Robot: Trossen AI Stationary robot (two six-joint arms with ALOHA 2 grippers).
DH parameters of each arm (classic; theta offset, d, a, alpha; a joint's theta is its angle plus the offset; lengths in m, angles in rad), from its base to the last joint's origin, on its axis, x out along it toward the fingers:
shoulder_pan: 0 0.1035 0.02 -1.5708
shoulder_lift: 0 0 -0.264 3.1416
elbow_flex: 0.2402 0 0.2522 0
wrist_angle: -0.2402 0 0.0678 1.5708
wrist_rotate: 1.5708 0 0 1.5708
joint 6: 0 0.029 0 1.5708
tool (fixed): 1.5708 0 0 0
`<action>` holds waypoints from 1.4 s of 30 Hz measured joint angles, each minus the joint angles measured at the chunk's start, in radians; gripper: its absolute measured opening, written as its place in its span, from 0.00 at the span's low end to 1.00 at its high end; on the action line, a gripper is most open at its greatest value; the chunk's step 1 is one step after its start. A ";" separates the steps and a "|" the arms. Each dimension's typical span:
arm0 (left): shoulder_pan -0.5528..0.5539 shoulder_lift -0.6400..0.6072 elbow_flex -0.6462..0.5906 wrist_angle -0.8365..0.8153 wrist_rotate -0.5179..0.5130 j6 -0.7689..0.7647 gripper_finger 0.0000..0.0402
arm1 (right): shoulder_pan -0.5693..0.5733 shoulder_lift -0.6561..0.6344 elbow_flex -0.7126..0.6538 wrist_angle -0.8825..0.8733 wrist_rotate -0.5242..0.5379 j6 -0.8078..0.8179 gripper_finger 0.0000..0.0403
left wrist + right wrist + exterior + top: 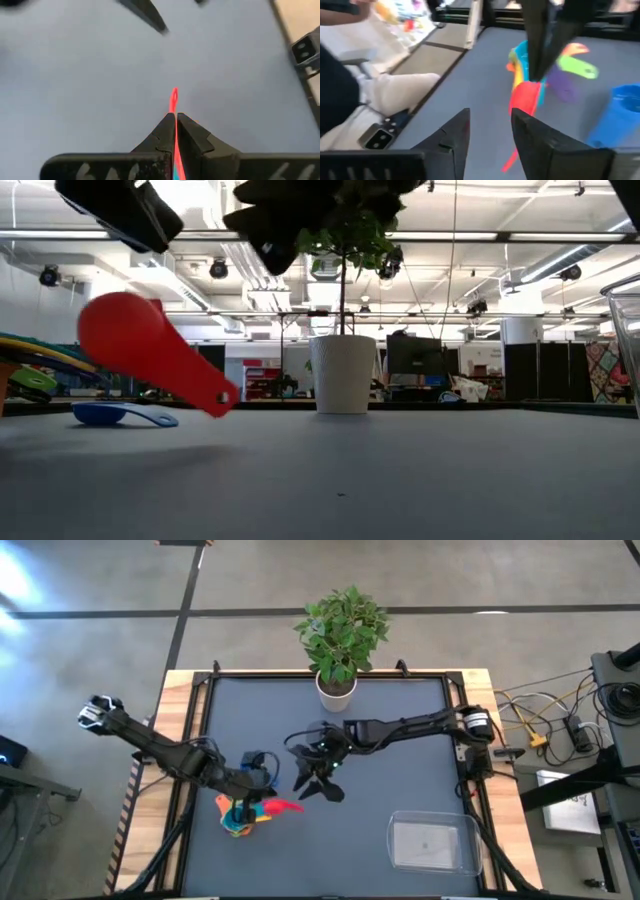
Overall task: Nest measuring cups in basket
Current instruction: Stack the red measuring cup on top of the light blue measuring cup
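The left gripper (262, 802) jaws are shut above the red cup (281, 806), holding nothing. The right gripper (318, 778) jaws are partly open, holding nothing. The basket (470, 862) at 4 o'clock has no cups yet.

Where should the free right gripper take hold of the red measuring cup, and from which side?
Probably the flat handle. The left gripper is shut on nothing above the red measuring cup, which is tilted above the table with the handle pointing down towards the right gripper. That end is thin, bare and clear of the other cups, so come from the right, jaws across its flat faces.
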 joint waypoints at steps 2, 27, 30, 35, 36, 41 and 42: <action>-0.015 -0.009 0.017 -0.049 -0.028 -0.022 0.00 | -0.001 -0.027 -0.002 -0.024 0.029 -0.014 0.36; -0.258 -0.058 -0.001 -0.250 -0.258 -0.362 0.00 | 0.000 -0.067 -0.012 -0.207 0.059 -0.029 0.41; -0.291 -0.058 -0.002 -0.270 -0.278 -0.410 0.00 | 0.000 -0.068 -0.016 -0.223 0.059 -0.027 0.41; -0.299 -0.044 -0.002 -0.257 -0.298 -0.421 0.00 | 0.003 -0.069 -0.029 -0.226 0.090 -0.021 0.41; -0.298 -0.039 -0.002 -0.251 -0.298 -0.421 0.00 | 0.003 -0.069 -0.033 -0.225 0.107 -0.020 0.41; -0.293 -0.021 -0.002 -0.223 -0.298 -0.420 0.00 | 0.032 -0.074 -0.117 -0.115 0.138 0.009 0.41; -0.291 -0.020 -0.002 -0.218 -0.297 -0.420 0.00 | 0.038 -0.076 -0.138 -0.093 0.138 0.016 0.41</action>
